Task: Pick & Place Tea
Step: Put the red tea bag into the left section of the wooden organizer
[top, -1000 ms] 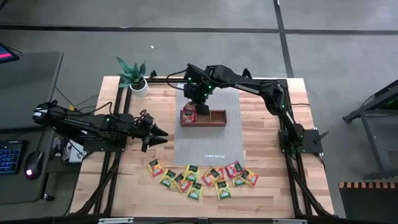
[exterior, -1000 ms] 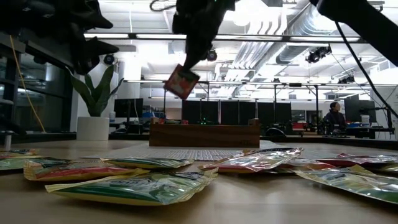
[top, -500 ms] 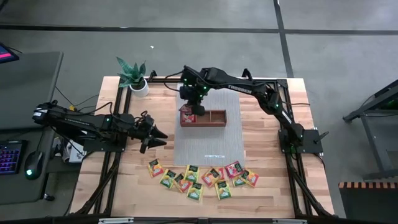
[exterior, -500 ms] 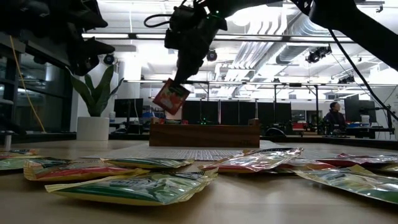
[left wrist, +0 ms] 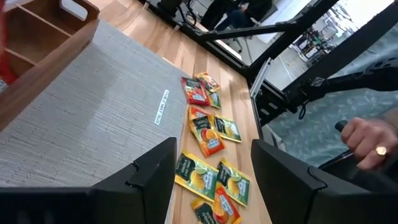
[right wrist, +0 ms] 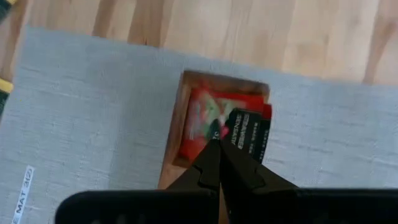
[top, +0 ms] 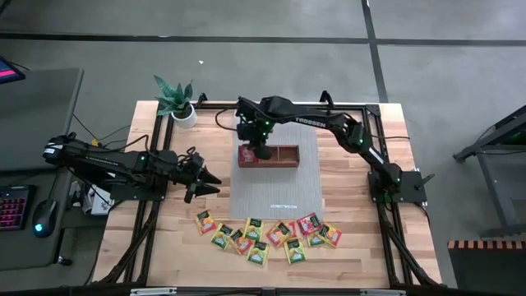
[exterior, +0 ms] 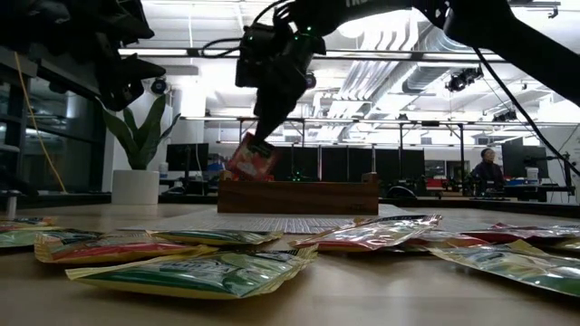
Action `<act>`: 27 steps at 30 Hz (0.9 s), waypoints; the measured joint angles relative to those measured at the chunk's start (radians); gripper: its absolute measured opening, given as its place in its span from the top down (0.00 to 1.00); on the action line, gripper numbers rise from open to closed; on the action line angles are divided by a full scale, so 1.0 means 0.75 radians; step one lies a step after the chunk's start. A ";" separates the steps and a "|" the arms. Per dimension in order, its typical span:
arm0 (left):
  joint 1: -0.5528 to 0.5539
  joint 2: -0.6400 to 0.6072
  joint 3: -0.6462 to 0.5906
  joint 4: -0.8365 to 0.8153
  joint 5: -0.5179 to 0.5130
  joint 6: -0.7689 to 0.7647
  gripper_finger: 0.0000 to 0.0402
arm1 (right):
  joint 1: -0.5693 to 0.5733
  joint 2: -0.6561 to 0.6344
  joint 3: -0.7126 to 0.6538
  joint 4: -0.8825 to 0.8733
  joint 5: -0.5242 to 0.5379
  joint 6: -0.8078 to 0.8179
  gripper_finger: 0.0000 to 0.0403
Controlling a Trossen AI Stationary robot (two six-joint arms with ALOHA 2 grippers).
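Note:
My right gripper (exterior: 261, 143) is shut on a red tea packet (exterior: 251, 159) over the left compartment of the brown wooden tray (top: 283, 163). In the right wrist view the packet (right wrist: 214, 118) covers that compartment. Whether a second red packet lies beneath it, I cannot tell. Several red, yellow and green packets (top: 265, 234) lie flat near the table's near edge. My left gripper (top: 212, 177) is open, above the bare wood left of the grey mat (top: 275, 193), touching nothing. My right gripper pinches the red packet by its upper edge (right wrist: 213, 138) between the two fingers, coming from above and pointing down. The packet hangs tilted below the fingers. Its lower end (exterior: 243, 174) is level with the tray's left rim; whether it touches, I cannot tell.
A potted plant (top: 176, 102) stands at the table's far left corner. The tray's middle and right compartments (top: 286, 154) show bare wood. A person's hand (left wrist: 367, 140) shows beyond the table in the left wrist view. Monitors and a person stand in the room behind.
My right gripper has moved down and a little toward the table's left edge, staying shut. The red packet has come down from well above the tray to the level of its left rim, still hanging tilted.

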 joint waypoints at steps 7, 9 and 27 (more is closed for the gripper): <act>0.000 0.000 0.000 -0.001 0.007 -0.004 0.49 | 0.000 0.049 0.000 -0.032 0.034 0.002 1.00; -0.001 0.000 0.000 -0.001 0.007 -0.004 0.49 | 0.002 0.056 0.000 -0.029 0.035 0.002 1.00; 0.000 0.000 0.000 -0.024 0.005 -0.015 0.49 | 0.006 0.062 0.000 0.008 0.018 0.006 1.00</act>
